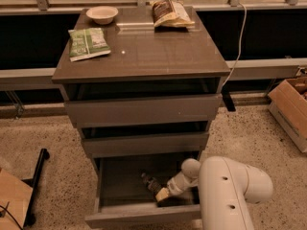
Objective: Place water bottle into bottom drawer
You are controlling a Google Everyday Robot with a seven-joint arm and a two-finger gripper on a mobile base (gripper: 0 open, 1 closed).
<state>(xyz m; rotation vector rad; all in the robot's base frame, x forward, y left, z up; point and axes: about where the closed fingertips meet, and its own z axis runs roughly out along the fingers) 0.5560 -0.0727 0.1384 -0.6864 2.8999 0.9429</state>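
Gripper (160, 193) inside open bottom drawer (144, 217), at water bottle (149, 182); cabinet top (158, 51): green bag (88, 43), bowl (101, 14), brown bag (170, 13); cardboard box (290, 104) right, speckled floor (249, 138)

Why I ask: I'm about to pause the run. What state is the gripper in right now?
Gripper: inside the open bottom drawer, at the water bottle; open, closed or holding cannot be told.
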